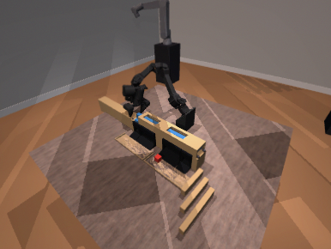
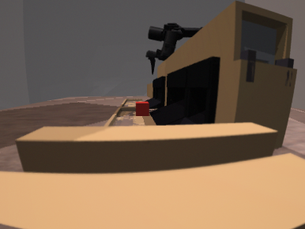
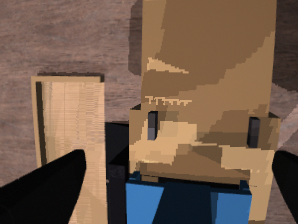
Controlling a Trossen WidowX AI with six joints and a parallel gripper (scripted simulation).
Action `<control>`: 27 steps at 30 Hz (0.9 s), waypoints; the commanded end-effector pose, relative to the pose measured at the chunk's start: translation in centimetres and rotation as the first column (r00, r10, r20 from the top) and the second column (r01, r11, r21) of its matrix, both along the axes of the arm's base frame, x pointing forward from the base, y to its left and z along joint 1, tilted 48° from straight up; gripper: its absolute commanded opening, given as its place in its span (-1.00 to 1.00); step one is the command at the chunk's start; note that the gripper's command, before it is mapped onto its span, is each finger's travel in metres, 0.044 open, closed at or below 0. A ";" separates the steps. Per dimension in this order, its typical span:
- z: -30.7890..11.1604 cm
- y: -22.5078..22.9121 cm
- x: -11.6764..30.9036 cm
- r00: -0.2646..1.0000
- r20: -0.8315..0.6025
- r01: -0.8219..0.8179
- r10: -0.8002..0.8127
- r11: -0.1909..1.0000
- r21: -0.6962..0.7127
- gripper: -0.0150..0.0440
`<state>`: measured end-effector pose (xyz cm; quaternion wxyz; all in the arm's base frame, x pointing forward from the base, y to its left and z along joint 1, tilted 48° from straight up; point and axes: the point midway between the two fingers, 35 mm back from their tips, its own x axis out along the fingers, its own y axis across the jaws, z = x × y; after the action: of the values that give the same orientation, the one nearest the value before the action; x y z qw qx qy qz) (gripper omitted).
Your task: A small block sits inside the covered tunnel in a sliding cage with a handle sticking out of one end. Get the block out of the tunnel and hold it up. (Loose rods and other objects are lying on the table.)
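Three pale wooden bars [image 1: 197, 210] [image 2: 146, 152] lie on the worktop [image 1: 124, 185] [image 2: 35, 116] [image 3: 60, 30] at the near end of the tunnel [image 1: 159, 137] [image 2: 227, 79], set roughly side by side. One shallow tray [image 1: 167, 177] [image 2: 115, 117] [image 3: 66, 79] runs along the tunnel's open side, split by one crosspiece into two compartments. One small red block [image 1: 158, 158] [image 2: 142, 108], the prize of the task, rests outside the tunnel in the tray's compartment nearer the bars, close to the crosspiece. Two dark panels [image 1: 177, 155] [image 2: 191, 92] slope toward the tray from the tunnel's side, while two slots in the tunnel's roof show blue beneath. Beyond, at the tunnel's far end, one blue piece [image 1: 137, 115] [image 3: 144, 202] shows below the jaws [image 1: 130, 112] [image 2: 152, 66], which are spread wide, one finger to each side, with nothing gripped. One long wooden beam [image 1: 115, 110] [image 3: 212, 45] extends outward from that same end, two small dark tabs [image 3: 153, 125] standing near it. Behind the tunnel are one black plate [image 1: 185, 119] and, farthest back, one black pedestal [image 1: 175, 56].
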<state>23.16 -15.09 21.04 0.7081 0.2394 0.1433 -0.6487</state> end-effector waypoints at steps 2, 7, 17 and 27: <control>-0.4 -0.5 -0.3 1.000 0.005 -0.001 0.001 1.000 0.000 1.00; -0.2 -0.2 0.0 1.000 0.000 0.000 0.000 1.000 -0.001 0.56; -0.2 -0.2 0.0 1.000 0.000 0.000 0.000 1.000 -0.001 -0.33; -0.2 -0.2 0.0 1.000 0.000 0.000 0.000 1.000 -0.001 -0.49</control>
<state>22.94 -15.38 20.86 0.7074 0.2340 0.1449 -0.6510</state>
